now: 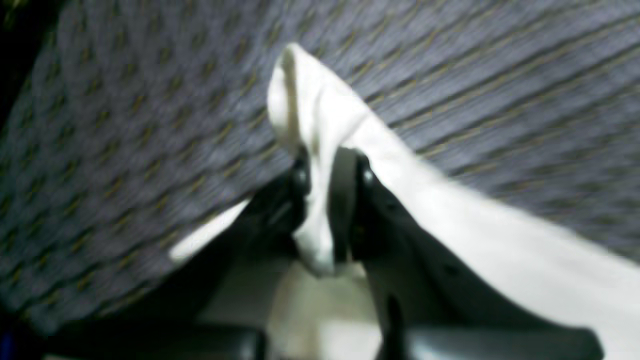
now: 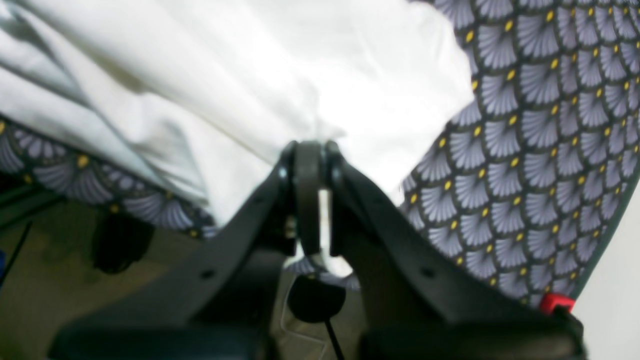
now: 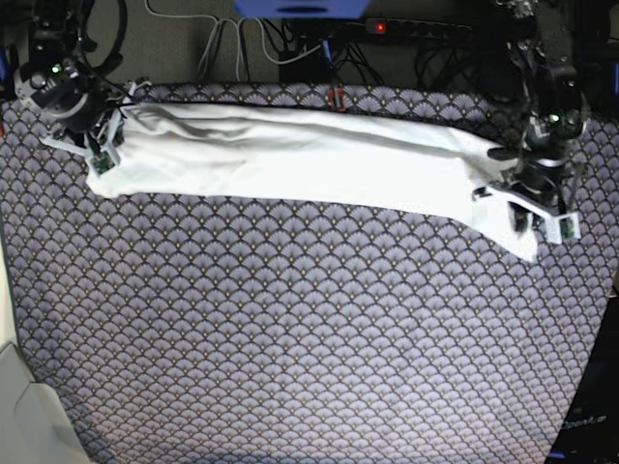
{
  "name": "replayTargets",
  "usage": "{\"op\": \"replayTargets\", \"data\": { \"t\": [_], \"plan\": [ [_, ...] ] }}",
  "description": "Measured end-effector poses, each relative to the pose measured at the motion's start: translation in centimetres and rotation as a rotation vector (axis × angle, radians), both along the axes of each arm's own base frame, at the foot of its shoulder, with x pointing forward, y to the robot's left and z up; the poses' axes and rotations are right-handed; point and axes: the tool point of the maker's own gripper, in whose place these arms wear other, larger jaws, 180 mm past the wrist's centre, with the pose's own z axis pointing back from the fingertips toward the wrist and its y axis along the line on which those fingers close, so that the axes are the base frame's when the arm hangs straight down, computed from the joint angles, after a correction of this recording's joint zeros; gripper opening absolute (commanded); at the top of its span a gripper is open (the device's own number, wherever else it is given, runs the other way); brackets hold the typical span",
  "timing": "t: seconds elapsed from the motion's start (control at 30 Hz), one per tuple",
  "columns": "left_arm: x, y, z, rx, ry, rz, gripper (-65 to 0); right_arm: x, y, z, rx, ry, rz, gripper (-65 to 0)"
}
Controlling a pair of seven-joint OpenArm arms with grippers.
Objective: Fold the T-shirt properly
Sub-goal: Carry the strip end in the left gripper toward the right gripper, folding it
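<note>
The T-shirt lies plain white side up, pulled into a long folded band across the far part of the table. In the base view my right gripper is at the band's left end and my left gripper is at its right end. The left wrist view shows my left gripper shut on a bunched fold of the T-shirt, lifted off the cloth-covered table. The right wrist view has my right gripper shut on the edge of the T-shirt. No print shows.
A grey-blue fan-patterned tablecloth covers the table. Cables and a power strip run behind the far edge. The table's left end drops off close under my right gripper. A pale surface sits at lower left.
</note>
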Motion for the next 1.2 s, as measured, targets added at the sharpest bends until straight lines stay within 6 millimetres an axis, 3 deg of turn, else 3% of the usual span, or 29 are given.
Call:
{"op": "replayTargets", "data": {
  "t": [0.33,0.53,0.67,0.83,1.03,1.2],
  "plan": [
    [-1.5,-15.8,-1.4,-0.202,0.112,-0.304,-64.4,0.9,0.0,0.4,-0.004,-0.022,0.0,-65.0],
    [-2.3,-22.5,-1.1,-0.3,0.125,-0.403,-64.4,0.5,-0.2,-0.3,-0.001,0.003,-0.006,-65.0],
    [-2.3,-25.7,-1.3,-0.329,0.155,-0.423,-64.4,0.6,-0.3,-0.3,0.002,0.001,-0.007,-65.0],
    [-3.9,-28.7,-3.8,-0.327,0.248,-0.497,-64.4,0.6,-0.3,-0.4,0.002,0.003,-0.007,-65.0],
    [-3.4,-30.3,-4.8,-0.303,0.274,-0.545,-64.4,0.7,-0.3,-0.4,0.003,0.001,-0.008,-65.0],
    [-3.6,-31.6,-4.4,-0.301,0.267,-0.59,-64.0,0.7,-0.3,-0.4,0.003,0.001,-0.008,-65.0]
  ]
}}
